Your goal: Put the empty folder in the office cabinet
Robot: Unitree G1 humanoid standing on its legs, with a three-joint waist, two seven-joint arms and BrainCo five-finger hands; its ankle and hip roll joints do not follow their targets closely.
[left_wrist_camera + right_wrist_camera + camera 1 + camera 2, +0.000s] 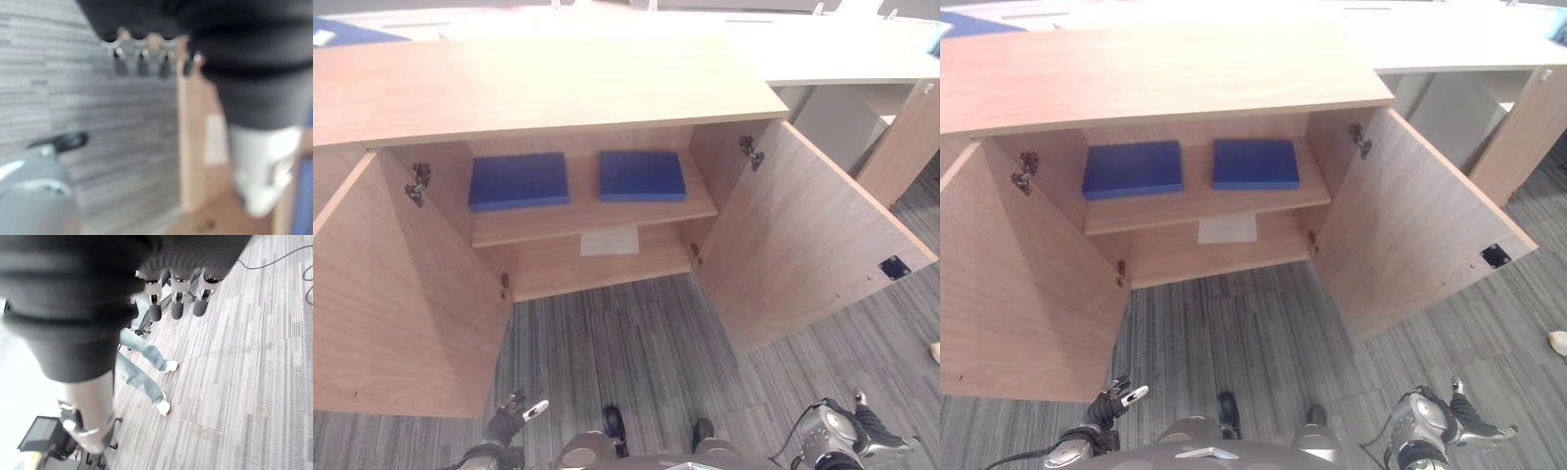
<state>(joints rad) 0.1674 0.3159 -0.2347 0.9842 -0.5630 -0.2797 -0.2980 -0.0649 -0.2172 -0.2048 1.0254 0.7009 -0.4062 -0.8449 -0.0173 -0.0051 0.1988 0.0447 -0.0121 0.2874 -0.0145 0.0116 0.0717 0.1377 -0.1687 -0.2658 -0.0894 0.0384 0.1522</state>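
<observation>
Nearest you, at the bottom edge of the left eye view, your left hand hangs low at lower left over the grey striped carpet, its fingers loosely extended and holding nothing. Your right hand sits at lower right, also low and beside your body; in its own wrist view its fingers hang straight and relaxed over bare carpet, with nothing between them. That view also catches a person's legs in jeans and white shoes, standing well apart from the hand.

Further up the frame, the office cabinet stands with both doors swung wide: the left door fills the left side, the right door angles out at right. On the middle shelf lie two flat blue folders side by side, the left folder and the right folder, apart from each other. Below the shelf a pale sheet lies on the bottom board.

Neither hand carries a folder, so judging by that, the folder already rests in the cabinet; which of the two is the empty one you cannot tell from here. An empty folder should be light, thin and somewhat bendy, with a smooth cover that can slip, so if you must shift it, pinch along a long edge or the spine rather than a corner
</observation>
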